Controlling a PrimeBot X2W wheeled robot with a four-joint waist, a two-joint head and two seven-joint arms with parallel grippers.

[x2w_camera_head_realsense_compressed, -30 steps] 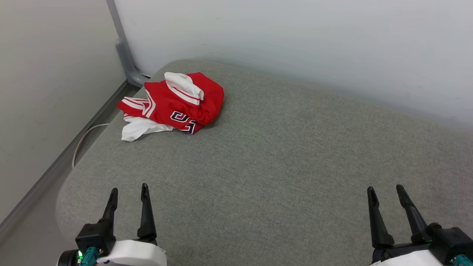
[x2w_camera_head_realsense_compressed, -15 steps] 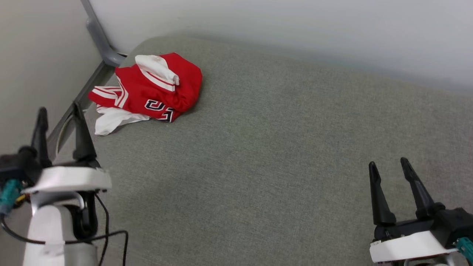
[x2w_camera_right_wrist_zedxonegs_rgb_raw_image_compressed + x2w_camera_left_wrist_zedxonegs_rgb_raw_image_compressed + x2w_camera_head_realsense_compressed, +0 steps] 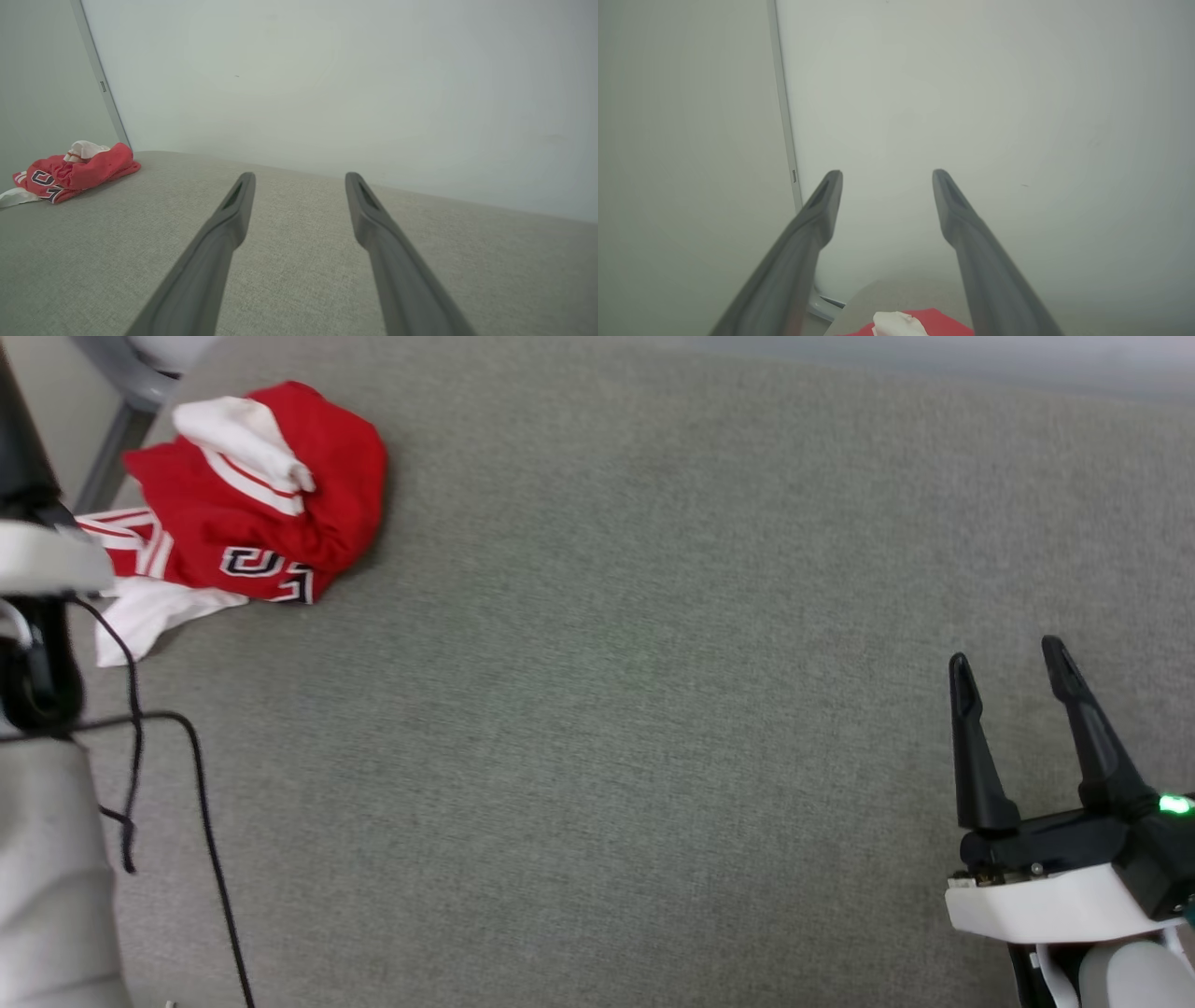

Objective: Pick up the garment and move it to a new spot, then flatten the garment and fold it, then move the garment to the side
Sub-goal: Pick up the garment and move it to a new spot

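Observation:
The garment (image 3: 252,495) lies crumpled at the far left corner of the grey cushion, red with a white sleeve on top and black letters showing. My left wrist (image 3: 37,560) stands at the left edge of the head view, just left of the garment. In the left wrist view my left gripper (image 3: 887,173) is open and empty, facing the wall, with the garment (image 3: 934,324) just below its fingers. My right gripper (image 3: 1006,649) is open and empty at the lower right, far from the garment (image 3: 77,170).
A grey fabric cushion (image 3: 607,709) carries everything. A pale wall (image 3: 327,70) runs along its far side. A grey metal post (image 3: 121,383) stands at the far left corner, behind the garment. A black cable (image 3: 201,784) hangs from my left arm.
The head camera has tipped down and the whole picture has shifted. My left arm has gone forward along the left side, up to the garment. Both grippers stay open.

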